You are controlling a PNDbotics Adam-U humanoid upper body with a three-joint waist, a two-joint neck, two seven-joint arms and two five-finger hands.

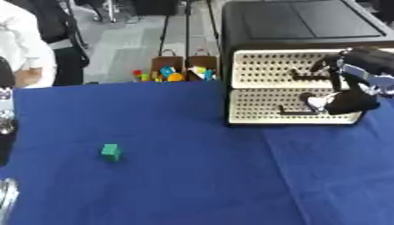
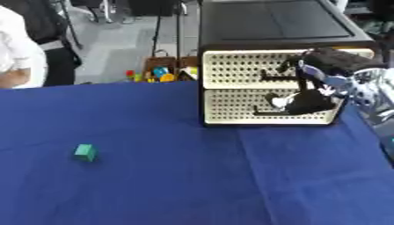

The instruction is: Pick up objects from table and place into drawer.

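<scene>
Just a small green block [image 1: 111,152] on blue cloth [image 1: 192,176].

A blue cloth [image 1: 192,184] covers the worktop. Beyond its far edge, brown boxes [image 1: 183,66] of small colourful items [image 1: 171,74] stand on a grey floor [image 1: 131,48].

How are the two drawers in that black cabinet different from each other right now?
The upper drawer sits directly under the cabinet's black top, while the lower drawer sits just above the blue table. The robot's right hand is at the lower drawer's front, by its handle; the arm crosses the upper drawer's right end. Both have cream perforated fronts with dark handles, and both look closed.
</scene>
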